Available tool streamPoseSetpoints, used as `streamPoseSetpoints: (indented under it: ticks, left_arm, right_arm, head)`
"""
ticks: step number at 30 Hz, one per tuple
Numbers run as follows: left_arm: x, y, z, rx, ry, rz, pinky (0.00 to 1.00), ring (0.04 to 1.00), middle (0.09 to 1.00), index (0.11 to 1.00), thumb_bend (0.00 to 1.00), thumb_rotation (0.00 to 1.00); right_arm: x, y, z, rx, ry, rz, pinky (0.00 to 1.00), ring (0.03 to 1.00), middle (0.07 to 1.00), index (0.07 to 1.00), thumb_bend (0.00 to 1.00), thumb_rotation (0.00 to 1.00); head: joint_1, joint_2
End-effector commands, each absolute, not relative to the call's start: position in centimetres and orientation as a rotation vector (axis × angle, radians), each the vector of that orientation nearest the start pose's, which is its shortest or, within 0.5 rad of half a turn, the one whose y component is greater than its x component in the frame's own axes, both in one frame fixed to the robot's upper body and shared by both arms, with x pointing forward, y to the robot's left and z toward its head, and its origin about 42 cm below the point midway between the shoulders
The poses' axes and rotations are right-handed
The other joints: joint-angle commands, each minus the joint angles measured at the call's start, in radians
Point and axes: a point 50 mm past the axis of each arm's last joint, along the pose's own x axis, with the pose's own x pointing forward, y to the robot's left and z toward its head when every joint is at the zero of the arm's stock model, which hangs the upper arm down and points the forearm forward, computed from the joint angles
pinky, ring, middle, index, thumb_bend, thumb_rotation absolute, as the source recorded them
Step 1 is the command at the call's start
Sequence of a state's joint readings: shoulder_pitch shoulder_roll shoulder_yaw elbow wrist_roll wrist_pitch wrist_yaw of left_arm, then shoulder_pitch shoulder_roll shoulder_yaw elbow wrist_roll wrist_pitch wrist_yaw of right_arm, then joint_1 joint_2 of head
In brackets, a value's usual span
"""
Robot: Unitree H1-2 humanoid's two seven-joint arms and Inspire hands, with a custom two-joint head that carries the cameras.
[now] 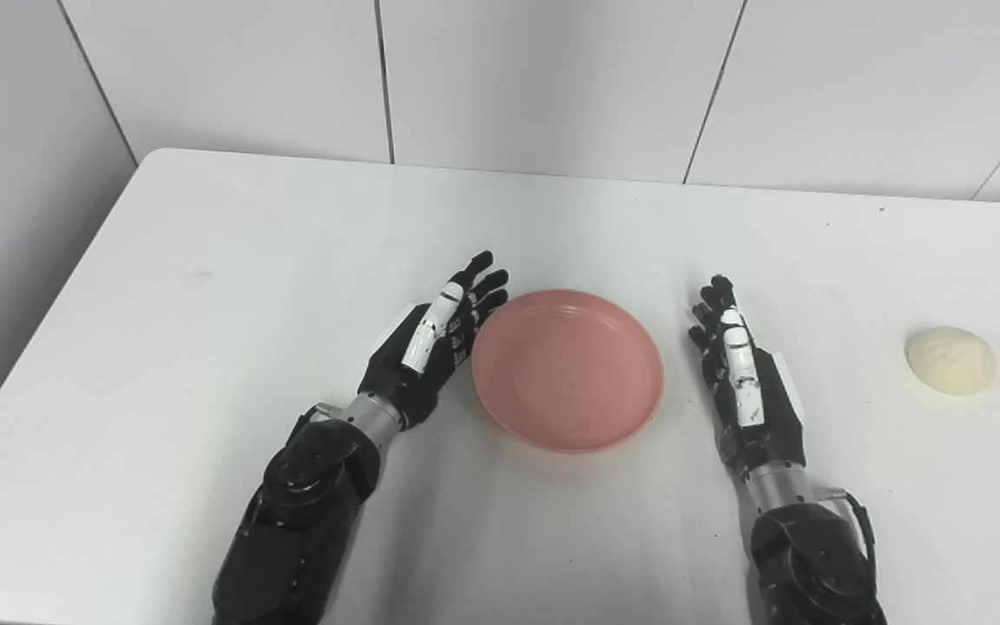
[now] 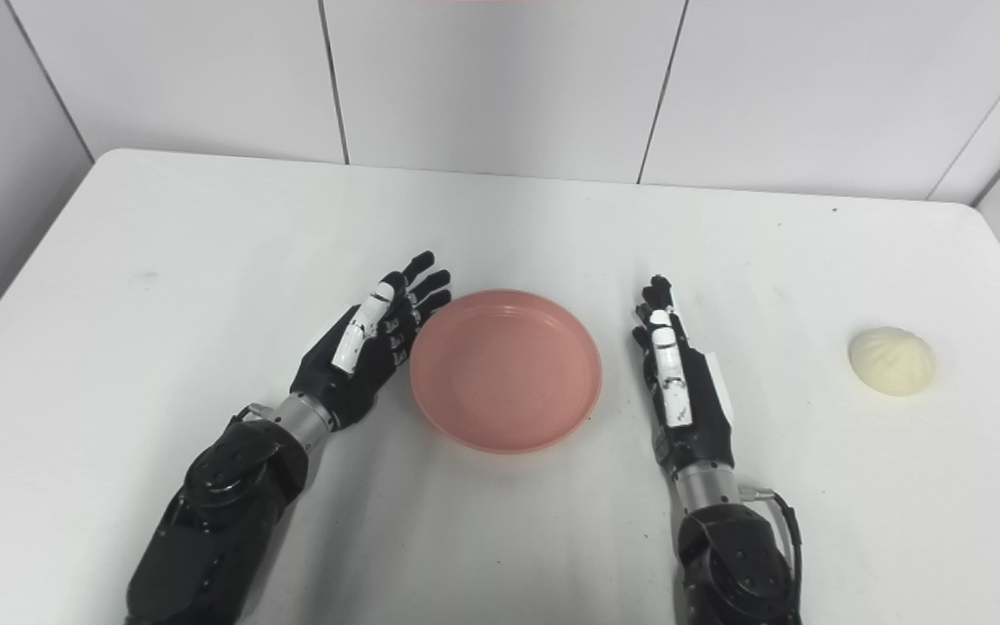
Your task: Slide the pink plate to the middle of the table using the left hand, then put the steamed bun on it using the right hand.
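The pink plate (image 1: 568, 371) lies empty near the middle of the white table (image 1: 205, 286). My left hand (image 1: 435, 343) is open, on edge, its fingers against or very close to the plate's left rim. My right hand (image 1: 739, 369) is open and empty, fingers straight, a little right of the plate and apart from it. The steamed bun (image 1: 950, 360), pale cream with pleats, sits on the table far to the right of my right hand. In the right eye view the plate (image 2: 505, 371) and the bun (image 2: 892, 361) show the same way.
White panelled walls stand behind the table's far edge. The table's left edge (image 1: 49, 321) runs diagonally at the left. The bun lies near the right side of the table.
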State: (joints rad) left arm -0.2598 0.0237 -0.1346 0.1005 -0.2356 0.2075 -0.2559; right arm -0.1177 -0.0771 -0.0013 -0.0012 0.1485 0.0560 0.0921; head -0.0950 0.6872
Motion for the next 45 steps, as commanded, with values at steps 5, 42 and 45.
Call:
streamPoseSetpoints:
  ticks: [5, 42, 45]
  left_arm:
    - [35.2, 15.3, 12.3, -0.175, 0.091, -0.425, 1.0, 0.984, 0.978, 0.991, 0.38, 1.0]
    - [35.1, 19.6, 9.2, -0.172, 0.139, -0.355, 0.98, 0.966, 0.948, 0.964, 0.36, 1.0]
    - [35.2, 19.9, 9.0, -0.173, 0.139, -0.358, 0.98, 0.966, 0.949, 0.962, 0.36, 1.0]
  right_arm:
    - [32.7, -21.7, 14.2, 0.091, -0.095, 0.106, 1.0, 1.0, 1.0, 1.0, 0.18, 1.0]
    - [33.4, -34.2, 34.1, -0.896, -0.493, -0.259, 0.66, 0.747, 0.809, 0.884, 0.77, 0.78]
    - [33.1, -35.5, 34.8, -1.006, -0.463, -0.281, 0.62, 0.743, 0.81, 0.864, 0.79, 0.69]
  head:
    - [-0.011, -0.001]
    - [-0.262, -0.065]
    - [-0.274, -0.067]
